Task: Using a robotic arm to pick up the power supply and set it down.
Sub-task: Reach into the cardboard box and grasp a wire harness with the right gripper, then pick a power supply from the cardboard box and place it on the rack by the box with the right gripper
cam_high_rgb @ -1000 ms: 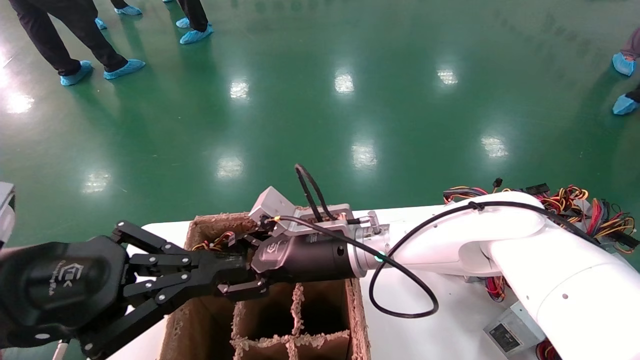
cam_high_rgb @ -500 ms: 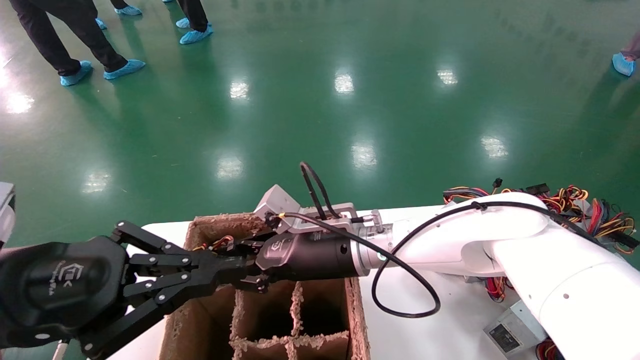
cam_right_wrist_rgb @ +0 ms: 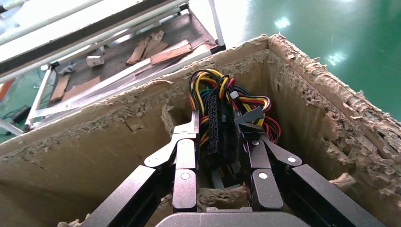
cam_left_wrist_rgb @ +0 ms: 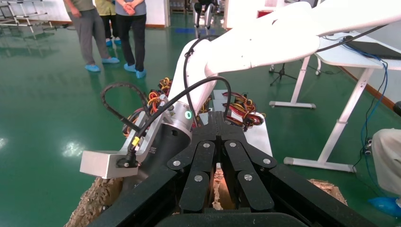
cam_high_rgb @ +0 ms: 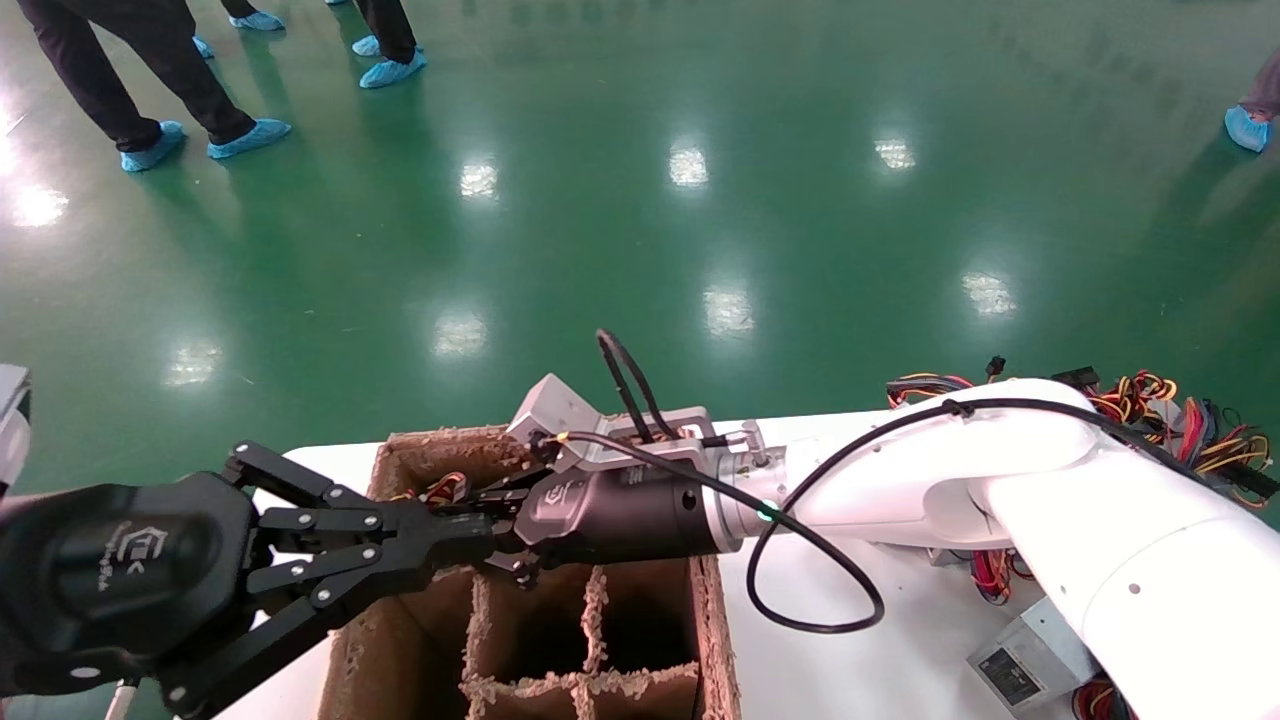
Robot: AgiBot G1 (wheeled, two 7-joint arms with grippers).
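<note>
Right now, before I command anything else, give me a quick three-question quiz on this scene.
1. True or false: the left end effector is open.
2. The right end effector reaches into: A) the cardboard box; B) a plastic tray; C) a drawer.
3. What sits directly at the right end effector in that compartment?
Key: 1 false, it is shut. 2 A. 3 the red, yellow and black wire bundle.
</note>
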